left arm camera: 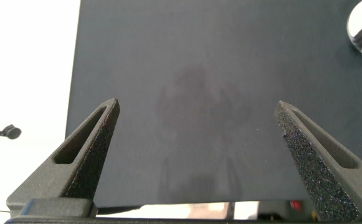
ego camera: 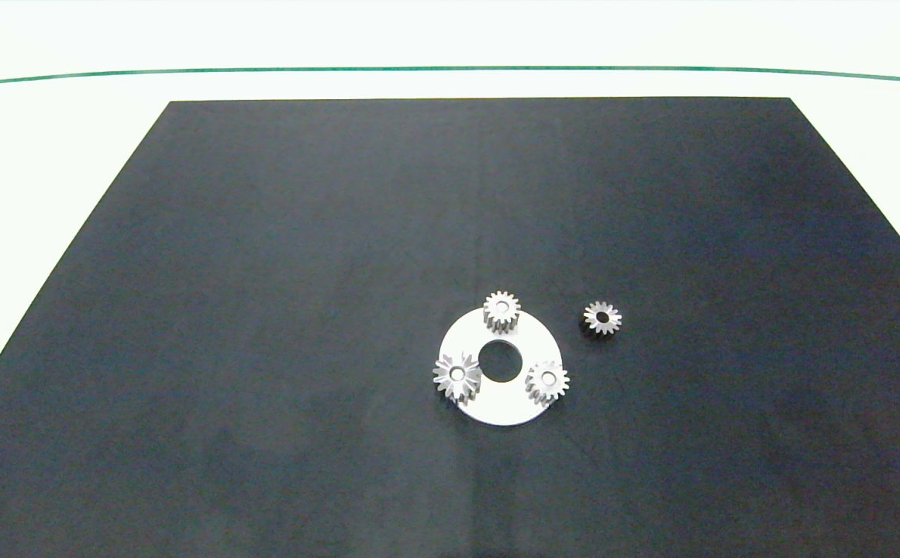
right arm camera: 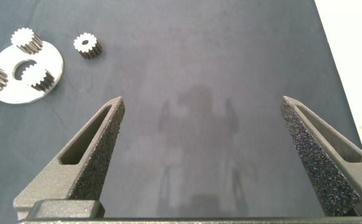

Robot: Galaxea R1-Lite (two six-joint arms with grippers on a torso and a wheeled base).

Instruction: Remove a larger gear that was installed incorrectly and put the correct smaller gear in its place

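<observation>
The larger gear (ego camera: 456, 376) sits on the white disc (ego camera: 501, 407), and neither gripper is near it. The left gripper (left arm camera: 196, 127) hangs over bare black mat (left arm camera: 199, 74) with its grey fingers (left arm camera: 84, 155) spread wide and nothing between them; the mat's edge and white table (left arm camera: 25, 68) lie just beside one finger, and a sliver of the disc (left arm camera: 355, 28) shows at the far corner of that view. The right gripper (right arm camera: 199, 121) also hangs over bare mat, fingers (right arm camera: 93, 155) wide apart and empty, with the disc and gears well apart from it and the table (right arm camera: 355, 56) showing past the mat's edge on its other side. Neither arm shows in the head view.

The disc lies on the mat (ego camera: 263, 271) somewhat toward the near edge and right of the mat's middle. It has a round central hole (ego camera: 500, 361) and carries three gears around that hole. The larger gear stands on the disc's left side, its shiny pointed teeth overhanging the rim. A duller gear (ego camera: 501, 311) stands at the disc's far side, and another like it (ego camera: 548, 380) stands at the right side.

The smaller gear (ego camera: 602, 317) lies off the disc, flat on the mat just to its right and level with the far gear, its star-like face up and its bore dark. In the right wrist view it (right arm camera: 88, 45) is clear of the disc (right arm camera: 50, 65), not touching it.
</observation>
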